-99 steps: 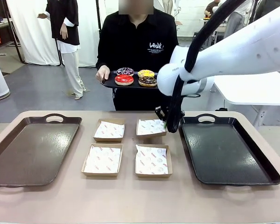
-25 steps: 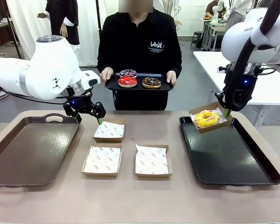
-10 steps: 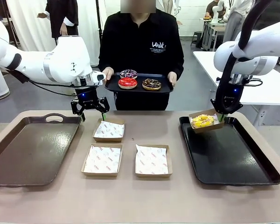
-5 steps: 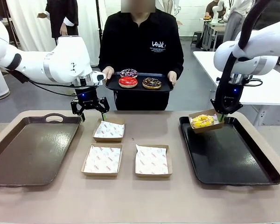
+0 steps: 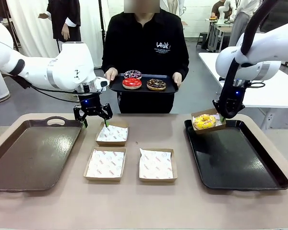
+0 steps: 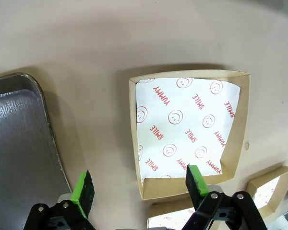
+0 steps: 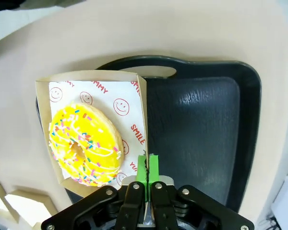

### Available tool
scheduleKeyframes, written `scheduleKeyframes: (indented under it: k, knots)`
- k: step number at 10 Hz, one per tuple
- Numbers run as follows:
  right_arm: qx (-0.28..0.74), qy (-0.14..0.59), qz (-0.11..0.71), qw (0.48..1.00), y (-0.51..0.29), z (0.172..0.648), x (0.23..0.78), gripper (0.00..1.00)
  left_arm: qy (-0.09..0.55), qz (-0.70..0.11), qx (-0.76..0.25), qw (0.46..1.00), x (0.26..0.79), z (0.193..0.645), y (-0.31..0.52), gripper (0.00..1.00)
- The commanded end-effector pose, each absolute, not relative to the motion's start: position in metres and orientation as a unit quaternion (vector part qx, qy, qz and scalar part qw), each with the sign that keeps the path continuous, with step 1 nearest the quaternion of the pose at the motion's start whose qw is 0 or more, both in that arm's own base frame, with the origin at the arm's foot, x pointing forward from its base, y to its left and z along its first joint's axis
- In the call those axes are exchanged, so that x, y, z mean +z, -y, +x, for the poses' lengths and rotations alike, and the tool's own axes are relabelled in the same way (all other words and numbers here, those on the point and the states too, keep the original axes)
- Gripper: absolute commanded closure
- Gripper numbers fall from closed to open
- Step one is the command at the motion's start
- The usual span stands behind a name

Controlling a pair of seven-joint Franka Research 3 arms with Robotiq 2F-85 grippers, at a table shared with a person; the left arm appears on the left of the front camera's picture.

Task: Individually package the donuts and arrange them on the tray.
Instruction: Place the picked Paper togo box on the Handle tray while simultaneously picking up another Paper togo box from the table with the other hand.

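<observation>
Over the last second the right tool [image 5: 222, 116], pinched shut on a box [image 5: 215, 116] rim, has carried the yellow donut [image 5: 204, 121] toward the black tray's [image 5: 240, 167] far left corner, so set-down looks close. The left tool [image 5: 92, 118] hangs wide over an empty box [image 5: 112, 133]. The donut is glossy, sprinkled and pale-drizzled, and lies flat on smiley paper.

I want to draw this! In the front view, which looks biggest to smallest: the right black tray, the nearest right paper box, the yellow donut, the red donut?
1. black tray
2. paper box
3. yellow donut and red donut: alike; red sits farther off, so unranked.
</observation>
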State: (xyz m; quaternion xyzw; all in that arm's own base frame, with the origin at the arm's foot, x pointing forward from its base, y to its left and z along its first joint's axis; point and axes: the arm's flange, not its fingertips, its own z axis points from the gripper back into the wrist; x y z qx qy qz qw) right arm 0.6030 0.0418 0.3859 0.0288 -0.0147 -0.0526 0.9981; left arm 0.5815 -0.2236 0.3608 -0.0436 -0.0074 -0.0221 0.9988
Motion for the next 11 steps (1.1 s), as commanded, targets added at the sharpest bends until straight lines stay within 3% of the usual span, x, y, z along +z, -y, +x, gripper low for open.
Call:
scheduleKeyframes:
  k: [1, 11]
  knots:
    - [-0.062, 0.015, 0.011, 0.998, -0.048, 0.602, 0.373, 0.99, 0.017, -0.033, -0.021, 0.999, 0.356, 0.588, 0.225, 0.0]
    - [-0.035, -0.029, 0.003, 0.999, -0.057, 0.595, 0.361, 0.99, -0.008, -0.025, -0.011, 1.0, 0.339, 0.606, 0.229, 0.0]
